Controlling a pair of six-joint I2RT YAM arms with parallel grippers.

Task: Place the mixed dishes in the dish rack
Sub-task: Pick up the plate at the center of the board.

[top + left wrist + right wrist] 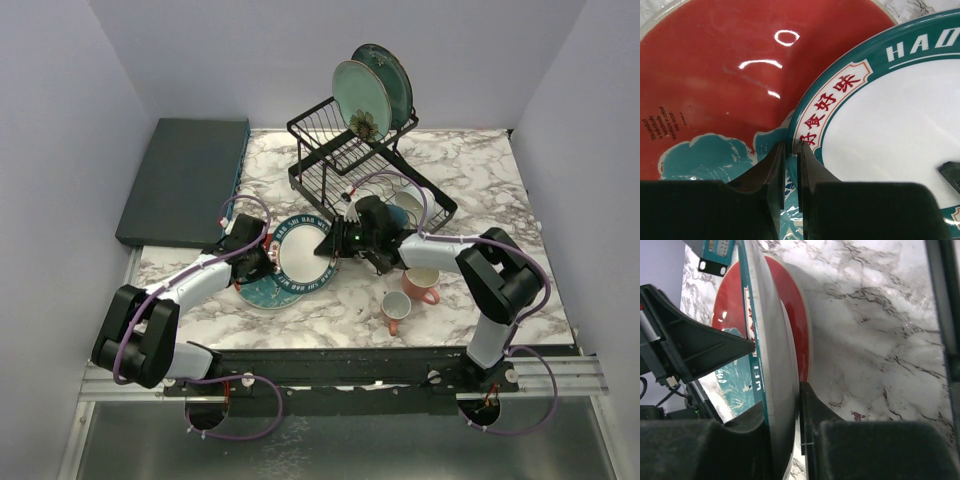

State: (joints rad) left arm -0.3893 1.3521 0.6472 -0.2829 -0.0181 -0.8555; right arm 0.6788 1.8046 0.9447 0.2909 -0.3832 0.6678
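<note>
A white plate with a teal lettered rim (300,255) (890,130) (775,365) lies partly over a red-and-teal plate (262,292) (715,75) (801,325) on the marble table. My left gripper (262,258) (790,150) is shut on the white plate's left rim. My right gripper (333,250) (782,405) is shut on its opposite rim, one finger on top and one under it. The dish rack (310,135) stands behind. A pale green plate (360,95) and a dark teal plate (395,75) stand upright in its top basket.
Two pink mugs (422,283) (395,312) sit on the table in front of my right arm. A white bowl (408,205) rests at the rack's lower right part. A dark teal slab (185,180) lies at the back left.
</note>
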